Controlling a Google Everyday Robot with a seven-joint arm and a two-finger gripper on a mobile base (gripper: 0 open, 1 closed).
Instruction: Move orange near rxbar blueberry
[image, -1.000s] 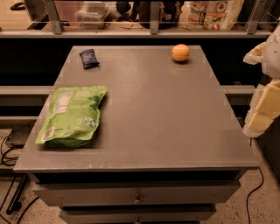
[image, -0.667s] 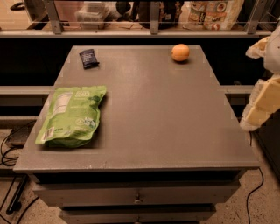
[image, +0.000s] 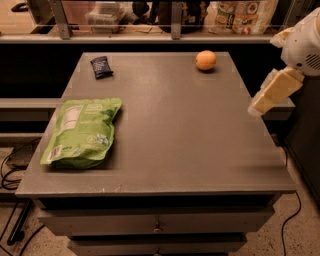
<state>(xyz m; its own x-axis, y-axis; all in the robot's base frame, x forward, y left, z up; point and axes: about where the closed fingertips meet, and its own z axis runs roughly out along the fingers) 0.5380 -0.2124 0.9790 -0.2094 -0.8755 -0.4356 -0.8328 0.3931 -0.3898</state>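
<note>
Three loose items on the grey table top (image: 190, 145) in the single camera view. At the far edge, right of centre: the orange (image: 206, 60), resting on the bare surface, untouched and free on all sides. At the far left corner: the rxbar blueberry (image: 101, 67), lying flat, well apart from the orange, with open table top between. Nearer, along the left side: a large green pouch (image: 82, 131), flat on its back, out of the straight line between the two, so probably no obstacle to a carry along the far edge.

At the right edge of the table, raised above its level and well apart from the orange: the gripper (image: 272, 92), hanging pale under the white wrist, carrying nothing of the task's; spread fully open. Already moving in over that edge, the reach under way. Judged as the approach stage, with pick-up not yet done. Next, by that reading: reaching further in towards the far side and coming down squarely on the round fruit, since apt to roll if nudged off-centre.
</note>
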